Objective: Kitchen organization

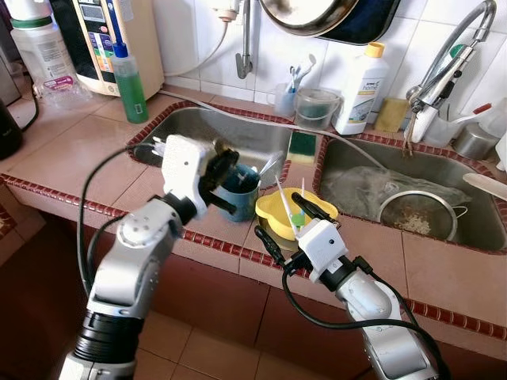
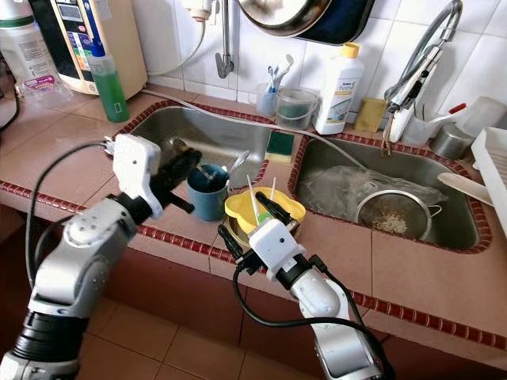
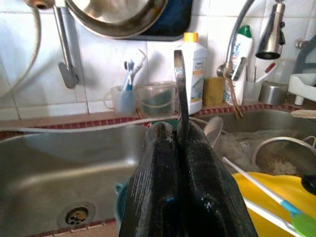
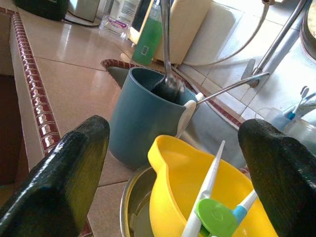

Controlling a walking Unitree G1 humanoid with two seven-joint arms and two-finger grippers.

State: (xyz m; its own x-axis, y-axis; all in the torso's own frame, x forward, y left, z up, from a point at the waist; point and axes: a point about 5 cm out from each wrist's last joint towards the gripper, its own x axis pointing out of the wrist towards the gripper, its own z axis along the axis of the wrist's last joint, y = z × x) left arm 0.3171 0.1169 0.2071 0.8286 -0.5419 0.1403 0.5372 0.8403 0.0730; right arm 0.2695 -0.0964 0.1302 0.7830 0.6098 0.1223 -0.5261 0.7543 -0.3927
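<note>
Left wrist view: the left hand (image 3: 180,148) pinches a metal spoon (image 3: 181,84) above the blue cylindrical cup (image 1: 238,192). Beside it, the right hand (image 4: 170,168) gapes empty. A clumsy drop could topple the cup.

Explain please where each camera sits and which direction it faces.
Head views: look down over the counter at both arms, the left gripper above the blue cup.
Left wrist view: looks along shut fingers holding a metal spoon, toward the sink.
Right wrist view: looks between open fingers at the yellow bowl.
All share cup and bowl.
</note>
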